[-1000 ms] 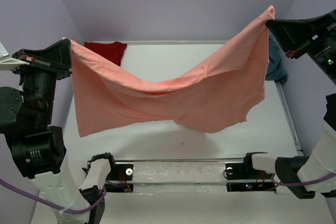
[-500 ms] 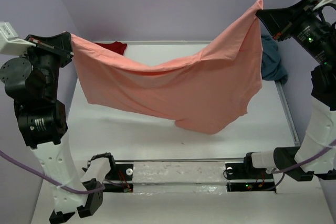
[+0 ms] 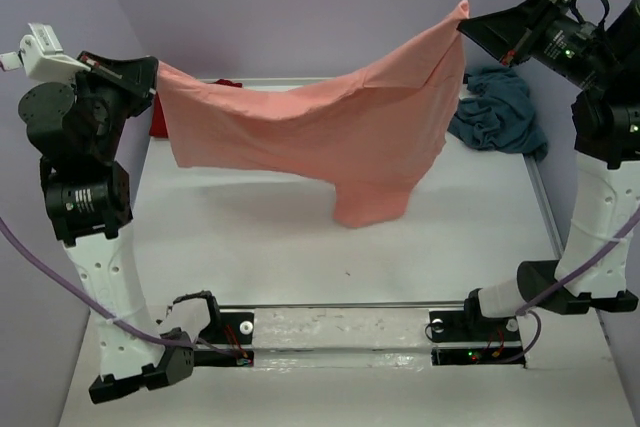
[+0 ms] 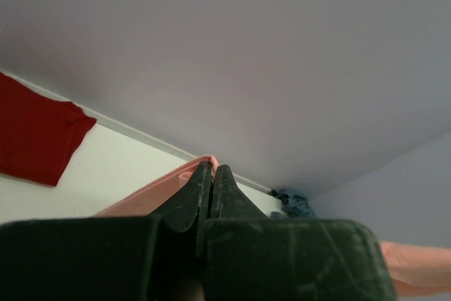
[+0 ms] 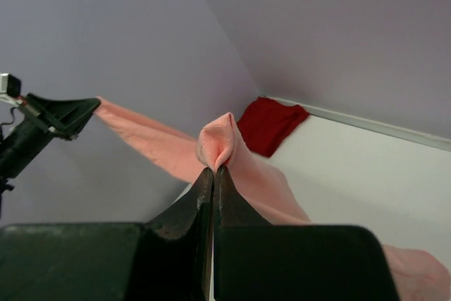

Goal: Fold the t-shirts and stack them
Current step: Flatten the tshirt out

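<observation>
The left claw (image 3: 152, 75) is pinched tight on one corner of the salmon-pink shirt (image 3: 320, 142), and the right claw (image 3: 465, 25) is pinched tight on the opposite corner. In each wrist view the two black, scuffed, wedge-shaped fingers meet at their tips with a small fold of pink cloth squeezed between them. Above the right claw's tips the cloth bulges in a soft rounded nub (a doubled-over tuck, by the look of it).

The shirt hangs between the claws as one thin, matte, limp sheet. Its top edge sags in a shallow curve from the higher right claw down towards the left claw. Soft diagonal creases run across it. Its lowest part droops in a blunt rounded lobe, below and to the left of the right claw, over the white table (image 3: 300, 257). Whether that lobe touches the surface cannot be told.

The dark red shirt (image 3: 159, 123) lies flat on the table below and beyond the left claw, mostly hidden by the pink sheet in the overhead view. The left wrist view shows it as a smooth, straight-edged patch with a squared corner. The teal-blue shirt (image 3: 495, 119) lies on the table beneath the right claw, a crumpled, deeply wrinkled heap. Plain lilac walls (image 3: 300, 7) stand beyond both claws.
</observation>
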Available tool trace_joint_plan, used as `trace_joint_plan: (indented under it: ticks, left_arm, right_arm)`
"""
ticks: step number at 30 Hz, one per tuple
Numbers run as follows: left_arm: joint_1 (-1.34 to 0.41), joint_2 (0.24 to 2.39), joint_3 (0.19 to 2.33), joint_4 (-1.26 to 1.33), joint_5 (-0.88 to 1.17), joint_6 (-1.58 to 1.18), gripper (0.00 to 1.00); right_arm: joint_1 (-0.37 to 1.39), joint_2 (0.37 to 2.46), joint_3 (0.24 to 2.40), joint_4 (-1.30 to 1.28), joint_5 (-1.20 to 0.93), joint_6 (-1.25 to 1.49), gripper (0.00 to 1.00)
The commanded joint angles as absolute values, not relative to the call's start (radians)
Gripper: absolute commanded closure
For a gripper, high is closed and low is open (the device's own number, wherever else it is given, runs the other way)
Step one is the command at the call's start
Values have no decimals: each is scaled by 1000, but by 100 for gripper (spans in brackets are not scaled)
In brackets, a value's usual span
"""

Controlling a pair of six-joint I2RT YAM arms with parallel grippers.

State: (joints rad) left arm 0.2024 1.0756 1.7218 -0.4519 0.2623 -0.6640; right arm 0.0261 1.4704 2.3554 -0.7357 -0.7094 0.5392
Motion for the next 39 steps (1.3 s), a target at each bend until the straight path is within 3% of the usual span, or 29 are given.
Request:
trace_joint_plan:
  ticks: [1,4,8,11,12,15,18,21,27,33,39]
  left_arm:
    - [199,953,1683,-290,451,-683,100]
    - [199,873,1674,-308,465,-701,100]
    - [199,752,1741,-395,327,-632,100]
    - [199,736,1932,-587,243,-572,100]
    - [199,765,2053,-689,220,-562,100]
    - [199,819,2277,-836,196,-526,100]
    - [196,818,2304,-905,154,-522,100]
    - [189,746,2212,-868,98,-537,100]
    - [183,643,1881,-785,58,-561,100]
    - [181,559,1468,-724,100,-601,100]
    - [181,450,1067,-632,150,-646,100]
  right_arm:
    - [23,1317,2317,-591,-934,678,100]
    - [23,1185,2185,-589,-859,666,100]
    - [23,915,2085,-723,-575,631,100]
    - [23,835,2166,-886,-352,565,100]
    - [23,827,2280,-975,-222,558,100]
    - [23,885,2506,-1100,-101,552,100]
    - [23,884,2564,-1138,-34,541,100]
    - [23,786,2335,-1013,-12,546,100]
    - [23,770,2179,-1019,-103,566,100]
    - [23,672,1643,-919,-228,623,100]
    - [23,687,1344,-801,-302,624,100]
